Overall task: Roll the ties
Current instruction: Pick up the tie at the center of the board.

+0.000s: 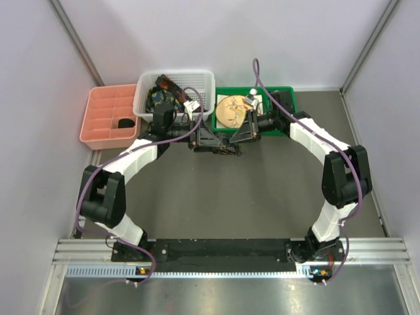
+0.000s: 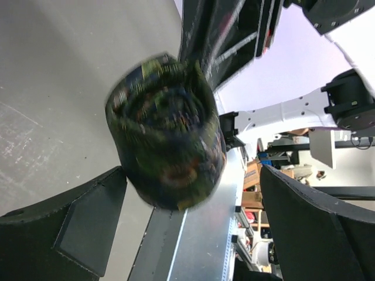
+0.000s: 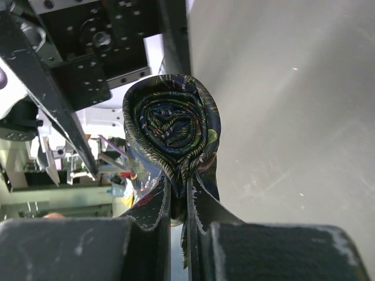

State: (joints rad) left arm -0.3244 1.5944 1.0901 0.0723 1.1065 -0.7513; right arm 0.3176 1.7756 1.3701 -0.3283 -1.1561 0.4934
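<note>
Pinching the rolled tie (image 3: 173,126), a tight spiral of dark, paisley-printed fabric, my right tool (image 3: 180,196) is clamped narrow on its lower fold. My left tool (image 2: 190,181) stands wide, its fingers flanking the roll. Both arms reach forward and meet over the grey desk (image 1: 249,190).

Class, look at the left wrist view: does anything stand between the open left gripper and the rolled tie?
Nothing visible does. The rolled tie, pinched by the right gripper, hangs directly before the open left gripper.
</note>
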